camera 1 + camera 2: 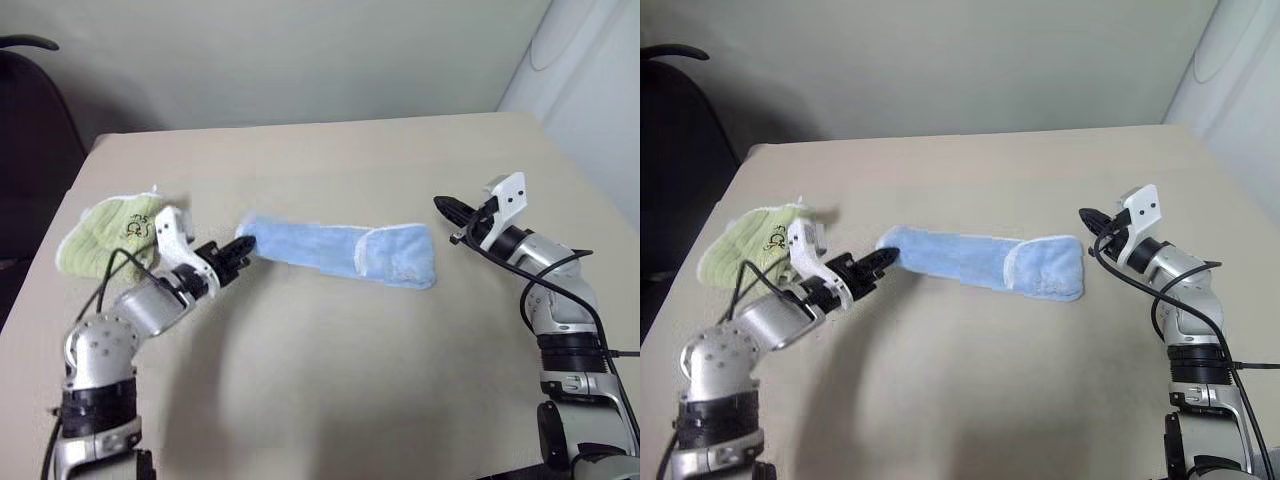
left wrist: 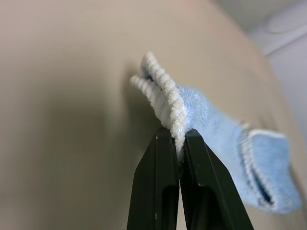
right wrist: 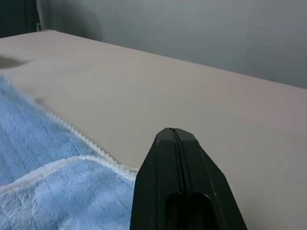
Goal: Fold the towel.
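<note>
The light blue towel [image 1: 340, 250] lies folded into a long narrow strip across the middle of the beige table [image 1: 330, 380]. Its white-stitched edge shows at the right end [image 1: 362, 255]. My left gripper [image 1: 240, 252] is shut on the towel's left end, which is lifted slightly off the table. In the left wrist view the two black fingers [image 2: 160, 177] pinch the towel's white edging [image 2: 168, 98]. My right gripper [image 1: 445, 207] hovers just right of the towel's right end, shut and holding nothing. In the right wrist view its fingers [image 3: 175, 143] are pressed together beside the towel [image 3: 43, 187].
A crumpled pale green cloth [image 1: 105, 232] with a small printed emblem lies at the table's left side, behind my left arm. A dark chair [image 1: 30, 130] stands past the table's left edge. A white wall stands at the far right.
</note>
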